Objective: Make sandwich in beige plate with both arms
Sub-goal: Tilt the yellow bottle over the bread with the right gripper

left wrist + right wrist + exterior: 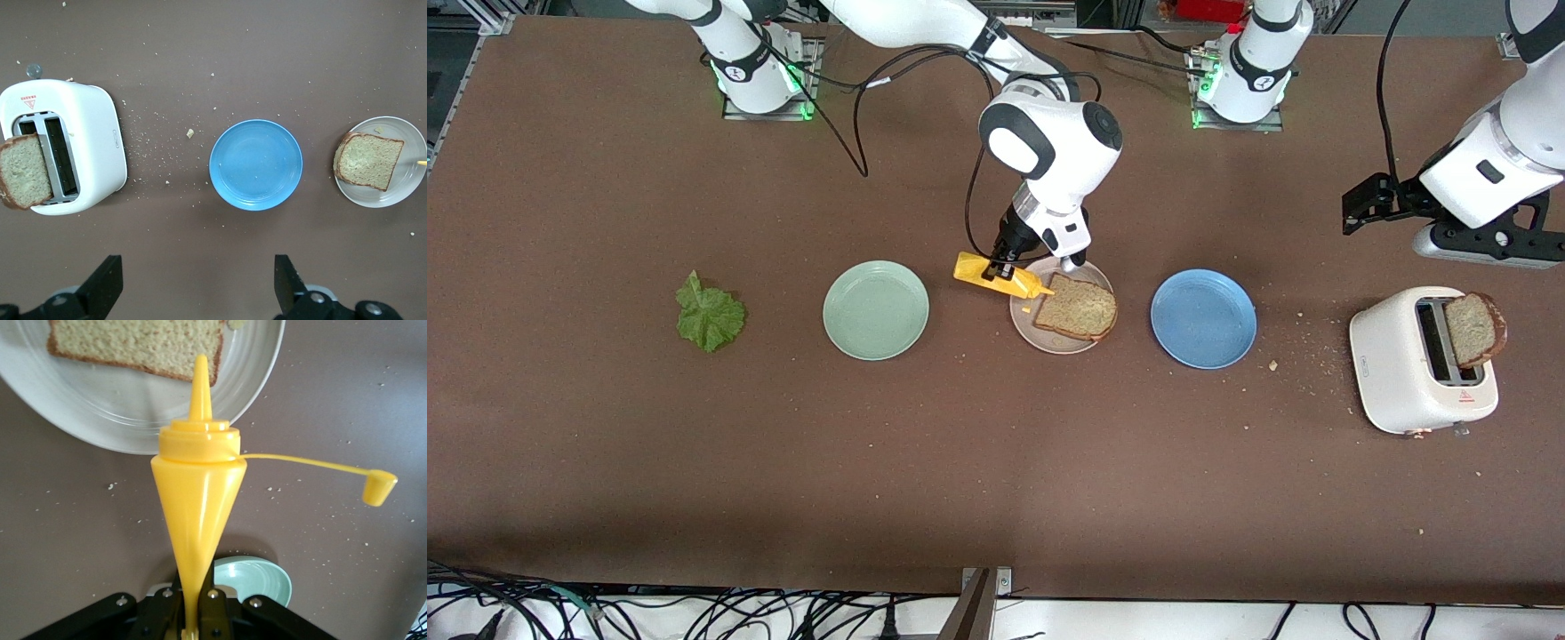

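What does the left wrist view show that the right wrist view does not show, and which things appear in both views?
Only the left wrist view shows the white toaster with a bread slice standing in its slot, the round blue plate and the open left gripper.

Only the right wrist view shows the yellow squeeze bottle held in the shut right gripper, its cap hanging off, and the mint-green plate.

Both show the round beige plate with a brown bread slice on it.

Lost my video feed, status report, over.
Right pincer shut on mustard bottle, nozzle over beige plate. One bread slice plated. Left pincer open, waiting high above table.
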Robot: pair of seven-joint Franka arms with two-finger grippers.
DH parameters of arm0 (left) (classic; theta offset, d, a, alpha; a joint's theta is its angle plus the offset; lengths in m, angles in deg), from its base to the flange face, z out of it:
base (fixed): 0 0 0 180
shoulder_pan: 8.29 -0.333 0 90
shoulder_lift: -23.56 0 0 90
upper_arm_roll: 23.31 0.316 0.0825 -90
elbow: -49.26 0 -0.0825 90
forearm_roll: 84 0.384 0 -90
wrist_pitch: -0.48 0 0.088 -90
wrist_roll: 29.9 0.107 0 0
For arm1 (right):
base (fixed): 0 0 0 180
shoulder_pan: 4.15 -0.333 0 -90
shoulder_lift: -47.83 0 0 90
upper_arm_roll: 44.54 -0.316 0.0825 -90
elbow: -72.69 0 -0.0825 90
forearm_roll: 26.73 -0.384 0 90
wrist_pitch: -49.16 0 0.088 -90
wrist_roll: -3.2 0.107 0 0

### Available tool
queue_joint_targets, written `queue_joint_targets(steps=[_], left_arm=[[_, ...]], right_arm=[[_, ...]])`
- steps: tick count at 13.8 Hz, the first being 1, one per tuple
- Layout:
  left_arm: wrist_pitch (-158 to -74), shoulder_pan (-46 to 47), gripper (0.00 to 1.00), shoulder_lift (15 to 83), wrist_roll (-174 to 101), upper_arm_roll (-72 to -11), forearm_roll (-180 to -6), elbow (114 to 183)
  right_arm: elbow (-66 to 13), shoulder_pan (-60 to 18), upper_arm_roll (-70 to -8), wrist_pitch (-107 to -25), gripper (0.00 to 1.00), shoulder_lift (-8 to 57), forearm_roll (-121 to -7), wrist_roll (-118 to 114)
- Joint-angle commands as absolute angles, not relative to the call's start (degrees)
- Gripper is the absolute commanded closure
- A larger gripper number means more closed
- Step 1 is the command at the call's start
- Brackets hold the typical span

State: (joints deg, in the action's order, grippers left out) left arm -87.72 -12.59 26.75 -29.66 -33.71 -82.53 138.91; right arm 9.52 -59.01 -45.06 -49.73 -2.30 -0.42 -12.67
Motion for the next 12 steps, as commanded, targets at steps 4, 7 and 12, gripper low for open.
queue_joint_targets(steps=[4,7,12], left_arm=[[-87.68,-12.68,0.00,27.34,-29.72,-33.42,-84.00,137.59],[-87.68,-12.77,0.00,27.34,-29.64,-33.42,-84.00,137.59],[-87.68,-12.77,0.00,27.42,-29.64,-33.42,-84.00,137.59]], right_arm=[[9.85,-57.07,-43.57,-54.81,1.00,-3.14,0.78,-14.10],[10.02,-56.19,-43.66,-55.17,1.00,-2.79,-0.53,-14.02],[10.02,-52.41,-43.40,-52.19,1.00,1.24,-16.68,-14.11]])
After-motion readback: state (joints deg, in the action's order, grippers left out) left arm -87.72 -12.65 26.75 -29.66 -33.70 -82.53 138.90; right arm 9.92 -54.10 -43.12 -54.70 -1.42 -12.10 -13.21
